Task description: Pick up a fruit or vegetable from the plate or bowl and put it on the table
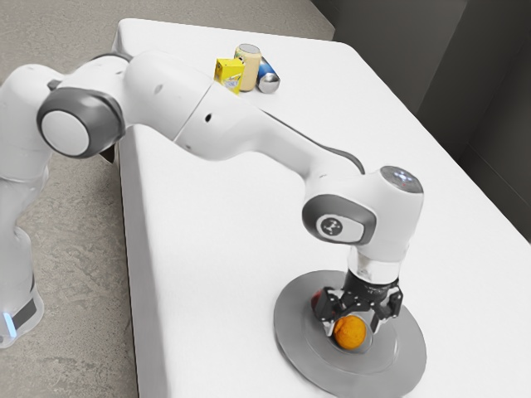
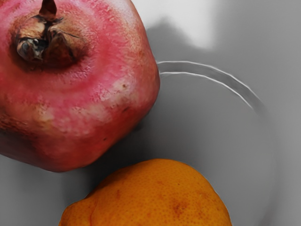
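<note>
And here you are, low over the plate (image 1: 295,352), with the gripper (image 1: 353,327) spread, its two sides standing apart around the orange (image 1: 350,333) and not pinching it. That looks like your pick: the orange rests on the plate, right under the hand, and that wide spacing makes sense, leaving room for a round fruit before you squeeze. Right beside it sits the bigger pomegranate (image 2: 103,94), a crowding neighbour, so watch that a closing finger doesn't nudge it or roll the orange off-centre. Next call, I'd say: centre up, close firmly around its middle, lift straight, then set it down gently on the white surface (image 1: 220,249) beyond the rim, since it could easily roll.
</note>
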You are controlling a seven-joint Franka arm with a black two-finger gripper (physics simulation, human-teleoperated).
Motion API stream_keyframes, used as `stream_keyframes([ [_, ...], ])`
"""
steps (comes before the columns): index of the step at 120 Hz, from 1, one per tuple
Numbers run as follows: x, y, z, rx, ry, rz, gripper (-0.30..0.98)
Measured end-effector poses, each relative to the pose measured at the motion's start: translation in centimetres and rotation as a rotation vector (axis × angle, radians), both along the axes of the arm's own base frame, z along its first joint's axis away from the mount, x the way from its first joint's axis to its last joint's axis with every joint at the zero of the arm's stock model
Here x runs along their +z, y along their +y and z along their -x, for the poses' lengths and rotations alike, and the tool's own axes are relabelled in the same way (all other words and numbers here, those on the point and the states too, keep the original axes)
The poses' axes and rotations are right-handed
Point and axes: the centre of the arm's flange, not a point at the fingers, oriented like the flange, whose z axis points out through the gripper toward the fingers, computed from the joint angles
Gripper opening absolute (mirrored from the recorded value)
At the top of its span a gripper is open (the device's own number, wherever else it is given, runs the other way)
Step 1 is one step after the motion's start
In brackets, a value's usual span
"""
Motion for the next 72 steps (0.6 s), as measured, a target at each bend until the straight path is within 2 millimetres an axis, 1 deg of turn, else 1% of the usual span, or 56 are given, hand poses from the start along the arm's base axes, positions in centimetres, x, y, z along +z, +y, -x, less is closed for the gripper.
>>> stream_keyframes([
  [30,-1.2,-0.1,-0.2,0.005,0.015,-0.006,0.68],
  [36,-1.3,-0.1,-0.2,0.006,0.016,-0.005,0.64],
  [49,-1.2,-0.3,-0.1,0.003,0.019,0.001,0.43],
  [55,-1.2,-0.4,0.0,-0.002,0.020,0.004,0.36],
  [58,-1.2,-0.5,0.0,-0.004,0.021,0.005,0.34],
  [72,-0.6,-0.7,0.2,-0.013,0.014,0.011,0.34],
])
